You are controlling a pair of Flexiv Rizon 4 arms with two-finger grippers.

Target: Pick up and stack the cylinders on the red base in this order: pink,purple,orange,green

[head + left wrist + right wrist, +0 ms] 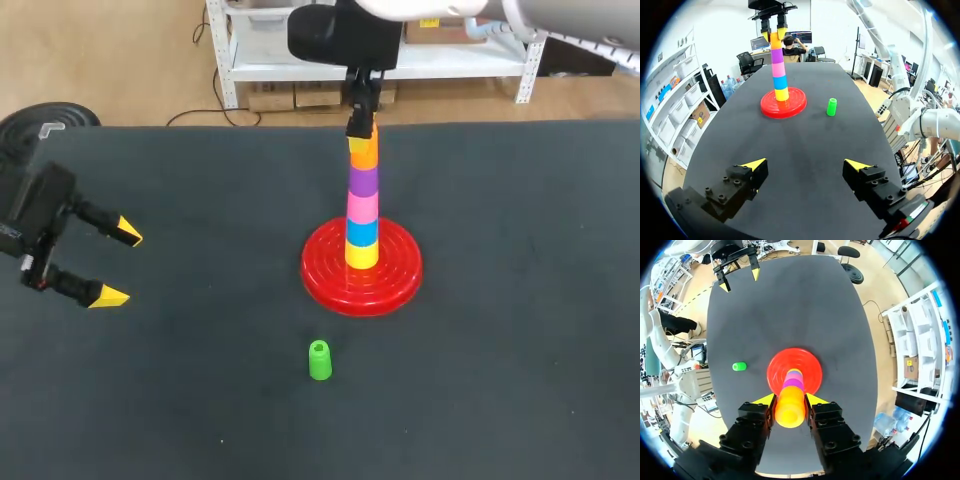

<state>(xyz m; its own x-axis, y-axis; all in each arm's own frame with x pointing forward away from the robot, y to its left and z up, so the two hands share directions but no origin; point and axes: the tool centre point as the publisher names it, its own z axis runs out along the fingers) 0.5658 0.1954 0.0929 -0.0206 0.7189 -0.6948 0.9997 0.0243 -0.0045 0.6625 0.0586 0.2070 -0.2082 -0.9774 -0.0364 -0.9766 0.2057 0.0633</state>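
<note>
1. Right gripper [790, 400] is clamping orange cylinder [364, 152] atop stack [362, 215], red base [400, 282] below it.
2. Left gripper [806, 164] is hanging wide open; green cylinder [831, 107] is standing well ahead on dark table [520, 360].

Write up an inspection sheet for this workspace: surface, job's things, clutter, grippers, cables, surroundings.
Surface: dark table, no spills or damage seen.
Job's things: red base carries a stack, from the bottom: yellow cylinder, blue cylinder, pink cylinder, purple cylinder, orange cylinder. The green cylinder sits on the table, apart from the base.
Clutter: nothing seen.
Grippers: left gripper open, at the table's left side, holding nothing; right gripper shut on the orange cylinder atop the stack.
Cables: nothing seen on the table.
Surroundings: nothing seen reaching over the table.
</note>
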